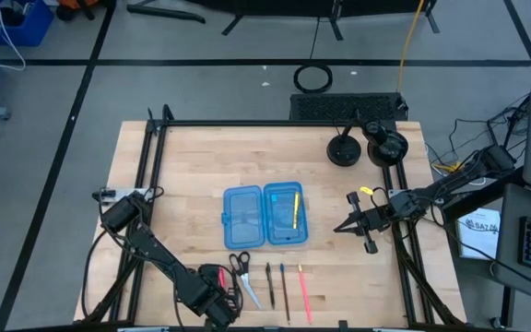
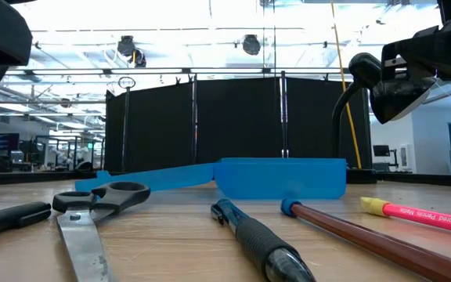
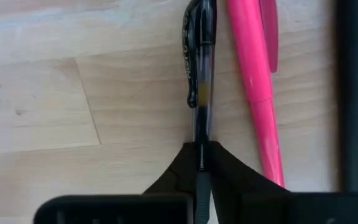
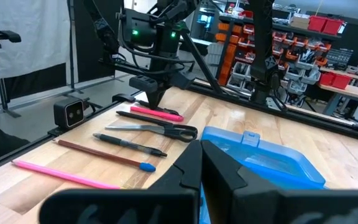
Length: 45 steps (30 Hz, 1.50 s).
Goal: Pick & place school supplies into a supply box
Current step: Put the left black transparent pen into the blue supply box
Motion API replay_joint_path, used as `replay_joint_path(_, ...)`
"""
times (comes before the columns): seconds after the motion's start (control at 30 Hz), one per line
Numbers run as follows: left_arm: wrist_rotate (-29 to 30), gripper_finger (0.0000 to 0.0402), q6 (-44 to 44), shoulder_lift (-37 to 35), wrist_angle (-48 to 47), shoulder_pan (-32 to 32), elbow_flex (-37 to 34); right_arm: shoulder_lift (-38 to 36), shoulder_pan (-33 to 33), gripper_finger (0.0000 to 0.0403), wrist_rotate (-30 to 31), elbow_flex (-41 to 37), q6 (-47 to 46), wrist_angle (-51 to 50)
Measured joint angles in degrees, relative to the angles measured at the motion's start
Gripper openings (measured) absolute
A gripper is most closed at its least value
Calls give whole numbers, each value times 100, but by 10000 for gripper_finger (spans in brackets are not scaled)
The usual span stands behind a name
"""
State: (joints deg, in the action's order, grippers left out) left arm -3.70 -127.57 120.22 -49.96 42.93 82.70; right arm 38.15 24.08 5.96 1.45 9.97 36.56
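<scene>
The open blue supply box [image 1: 265,217] lies flat mid-table with a yellow pen [image 1: 296,207] in its right half. Near the front edge lie scissors [image 1: 240,273], a dark pen [image 1: 268,281], a brown pencil [image 1: 284,288] and a pink pencil [image 1: 303,293], side by side. Left of them lie a pink pen [image 3: 253,93] and a black pen [image 3: 199,74]. My left gripper [image 3: 201,163] points down over the black pen and is shut on it. My right gripper [image 4: 201,163] hangs shut at the table's right, holding nothing. My left gripper pinches the black pen's clear barrel [image 3: 201,134], just past the clip, between its two fingertips. The fingers [image 3: 229,171] come from above, pointing down, one on each side of the pen. The pen lies flat on the table beside the pink pen.
Two black round stands [image 1: 344,150] sit at the table's far right corner. A black frame rail [image 1: 146,184] runs along the left side. A dark straight thing [image 3: 353,93] lies just beyond the pink pen. Bare wood [image 1: 182,166] shows left of the box.
</scene>
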Motion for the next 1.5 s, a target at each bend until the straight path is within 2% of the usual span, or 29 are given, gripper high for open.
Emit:
replay_joint_path(0.17,-34,36,154,-34,-77,-39,0,0,0,0,-2,1,-29,3)
replay_joint_path(0.3,124,21,163,-230,-345,-29,-25,0,0,0,-2,0,-128,2)
replay_joint_path(0.47,1331,21,103,-767,-954,8,-33,0,0,0,-5,0,-177,1)
replay_joint_path(0.67,2265,21,158,-1285,-1394,-53,-32,0,0,0,-5,0,-178,-22)
replay_joint_path(0.77,2522,21,406,-1480,-1375,-209,-23,2,0,0,-7,1,-179,-37)
replay_joint_path(0.97,2620,26,1406,-1726,-673,-789,-22,2,0,0,-9,2,-180,-37)
replay_joint_path(1.3,2748,22,3133,-1665,1421,-2116,-17,2,2,0,-159,1,-180,17)
replay_joint_path(1.43,2730,22,3780,-1630,1653,-2642,-4,-1,2,0,-160,0,-180,48)
replay_joint_path(1.5,2470,22,4048,-1582,1619,-2951,-11,-2,2,0,-160,2,-169,48)
